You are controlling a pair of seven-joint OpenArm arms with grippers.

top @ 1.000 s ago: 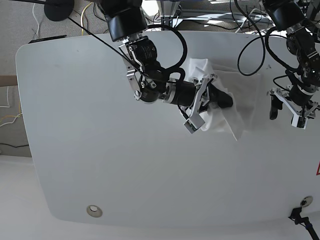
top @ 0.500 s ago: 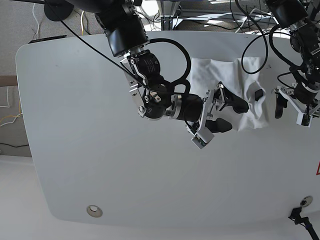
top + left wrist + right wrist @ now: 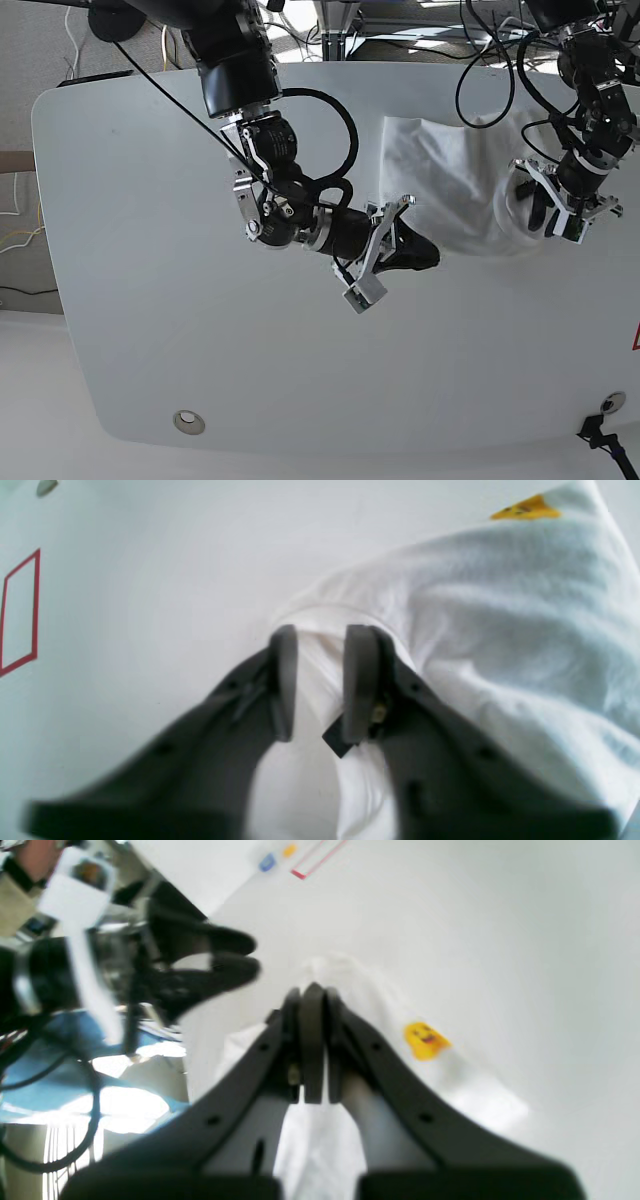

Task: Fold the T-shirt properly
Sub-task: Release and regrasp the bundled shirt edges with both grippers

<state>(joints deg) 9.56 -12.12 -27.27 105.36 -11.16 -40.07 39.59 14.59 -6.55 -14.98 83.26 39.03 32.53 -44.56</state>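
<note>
- The T-shirt is white, soft cotton, rumpled into a loose heap with rounded folds; it lies on the table at about 2 o'clock in the base view, between the two arms.
- A small yellow print, shaped like a smiling blob, shows on the cloth in the right wrist view; a yellow-orange scrap of print sits at 1 o'clock in the left wrist view.
- The left gripper is matte dark grey plastic with flat, rounded fingers. Its jaws stand a narrow way apart with a ridge of shirt cloth between them; whether they pinch it I cannot tell.
- A small black tab shows just by the gripper's right-hand finger in the left wrist view.
- In the base view the left gripper sits at the shirt's 3 o'clock edge.
- The right gripper is of the same dark plastic; its jaws are pressed together, with nothing seen between them. White cloth lies beneath and beyond it.
- In the base view the right gripper is at the shirt's 7 o'clock edge, on a black arm with metal brackets and looping black cables.
- The table is smooth, pale grey-white, with rounded corners and a round metal fitting at 7 o'clock.
- A red outlined rectangle is marked on the tabletop at 9 o'clock in the left wrist view.
- Beyond the table's far edge lie grey floor, cables and bright patches of light.
</note>
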